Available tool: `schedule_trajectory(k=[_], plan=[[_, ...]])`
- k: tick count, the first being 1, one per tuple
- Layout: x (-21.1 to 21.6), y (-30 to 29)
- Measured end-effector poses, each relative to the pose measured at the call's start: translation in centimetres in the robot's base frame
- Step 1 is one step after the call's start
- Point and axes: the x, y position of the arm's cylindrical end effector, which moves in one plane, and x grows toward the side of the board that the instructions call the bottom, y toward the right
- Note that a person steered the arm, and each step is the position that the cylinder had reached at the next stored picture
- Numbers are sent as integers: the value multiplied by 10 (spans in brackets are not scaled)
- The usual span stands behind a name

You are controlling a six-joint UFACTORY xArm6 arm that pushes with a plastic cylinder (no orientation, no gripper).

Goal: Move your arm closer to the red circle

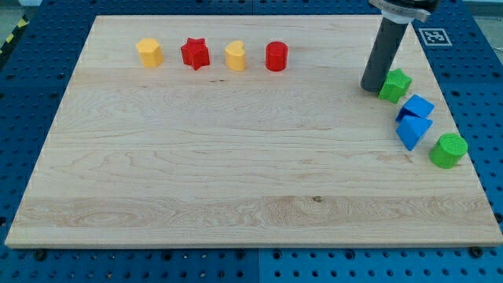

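Note:
The red circle (276, 56) stands near the view's top, right of centre, last in a row of small blocks. My tip (372, 87) rests on the board at the view's upper right, well to the right of the red circle and a little lower. It sits right against the left side of a green star block (395, 85).
Left of the red circle in the same row are a yellow heart (235, 56), a red star (195, 53) and a yellow hexagon (149, 53). At the right edge lie a blue cube (418, 106), a blue triangle-like block (412, 131) and a green cylinder (449, 150).

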Motion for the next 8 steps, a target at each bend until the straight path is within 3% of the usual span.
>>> schedule_trajectory(k=[2,4,8], plan=[[-13,-56],[-55,-64],[-58,-64]])
